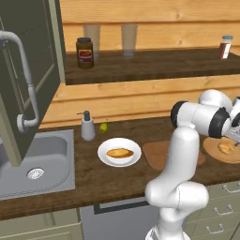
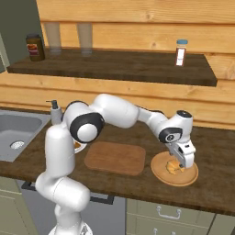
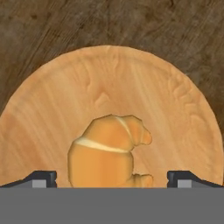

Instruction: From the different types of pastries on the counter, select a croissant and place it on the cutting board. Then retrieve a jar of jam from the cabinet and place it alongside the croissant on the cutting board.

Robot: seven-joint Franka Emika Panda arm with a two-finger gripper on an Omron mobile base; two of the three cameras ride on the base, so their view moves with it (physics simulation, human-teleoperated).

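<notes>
**Hand view: fingers wide, croissant dead centre**

Hand view has the gripper [image 3: 112, 179] spread wide, one dark fingertip [image 3: 41, 178] on each side of the croissant [image 3: 109, 153], neither one touching it. The croissant sits on the round wooden plate [image 3: 52, 109], which lies on the dark wood counter [image 3: 43, 26].

From the right base view, the gripper [image 2: 180, 163] points straight down right over that croissant [image 2: 173, 167] on the plate [image 2: 188, 176]. Just to the left lies the cutting board [image 2: 114, 157], bare, close beside the plate but not touching. The arm reaches out from the base across the board, elbow high, wrist bent downward.

In the left base view, a white plate [image 1: 105, 157] holds another pastry [image 1: 119, 153], left of the cutting board [image 1: 157, 154]. Beyond it, a soap dispenser [image 1: 87, 126] stands by the sink [image 1: 51, 164]. Up on the shelf [image 1: 154, 65], a dark jar [image 1: 85, 53] stands at the left, a small bottle [image 1: 225, 47] at the right.
</notes>
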